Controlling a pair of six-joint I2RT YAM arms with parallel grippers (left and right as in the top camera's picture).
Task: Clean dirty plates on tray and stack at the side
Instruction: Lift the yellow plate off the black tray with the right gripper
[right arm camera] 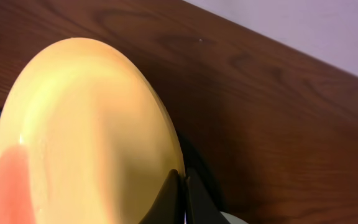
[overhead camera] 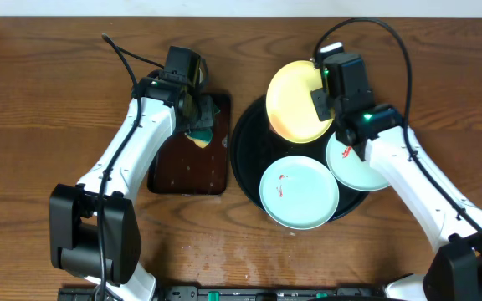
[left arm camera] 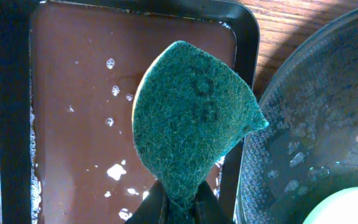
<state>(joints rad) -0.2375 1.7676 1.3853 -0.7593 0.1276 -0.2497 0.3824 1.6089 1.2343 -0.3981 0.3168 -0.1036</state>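
Occlusions first. In the overhead view the right arm covers part of the rear mint-white plate (overhead camera: pixel 356 167). There is a red mark at its covered edge, possibly a smear, but I can't confirm it. The right gripper (overhead camera: pixel 320 100) body also hides the rim of the yellow plate (overhead camera: pixel 295 104) where it is gripped.

In the right wrist view the yellow plate (right arm camera: pixel 86 137) fills most of the left half of the frame and is cut off at the bottom. A blurred reddish patch (right arm camera: pixel 8 186) sits at its lower left. Only the dark fingertips of the right gripper (right arm camera: pixel 182 196) show at the bottom edge.

In the left wrist view only the finger tips of the left gripper (left arm camera: pixel 179 202) are visible. The green sponge (left arm camera: pixel 191 118) blocks the middle of the brown tray (left arm camera: pixel 79 93).

Jaws:
- **Right:** closed narrow on the yellow plate's rim. The plate is tilted up on edge over the back of the black tray (overhead camera: pixel 245 159).
- **Left:** the left gripper (overhead camera: pixel 197 117) is pinched on the lower end of the sponge (overhead camera: pixel 201 134), which stands up over the wet brown tray (overhead camera: pixel 187 167), just beside the black tray (left arm camera: pixel 303 124). Water droplets are visible on both trays.

Other plates: the front mint-white plate (overhead camera: pixel 299 192) lies flat on the black tray, overhanging its front rim, with a small red smear (overhead camera: pixel 281 186) left of centre. The rear mint-white plate overlaps the tray's right rim and touches or nearly touches the front one.
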